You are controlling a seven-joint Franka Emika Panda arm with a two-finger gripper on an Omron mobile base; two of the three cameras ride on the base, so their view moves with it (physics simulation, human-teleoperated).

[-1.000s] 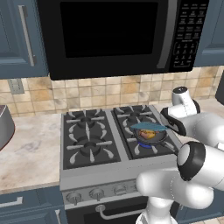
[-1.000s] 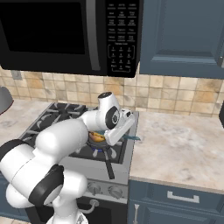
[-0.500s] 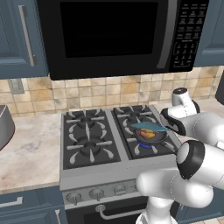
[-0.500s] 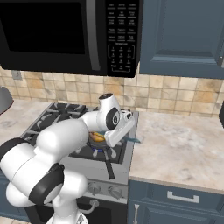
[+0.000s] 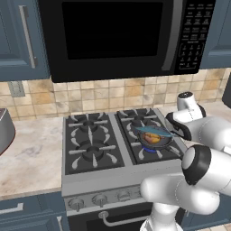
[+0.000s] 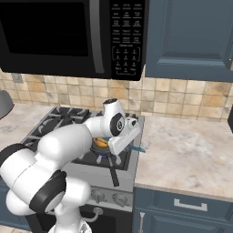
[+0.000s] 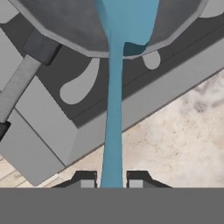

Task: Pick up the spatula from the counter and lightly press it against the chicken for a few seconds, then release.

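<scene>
On the stove (image 5: pixel 90 149), chicken (image 5: pixel 154 139) is seen in the pan (image 5: pixel 158 145); the spatula (image 5: pixel 153 131) blade is laid over it, handle clamped by the gripper (image 7: pixel 111 177). If pressed too hard, pan could be shoved or handle twisted loose.

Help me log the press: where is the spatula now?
In the left base view the spatula lies over the chicken in the pan on the front-right burner, its handle between the fingers.

Glossy white rounded arm (image 5: pixel 171 195), dark joint rings, dark-tipped claw (image 7: pixel 111 177).
</scene>
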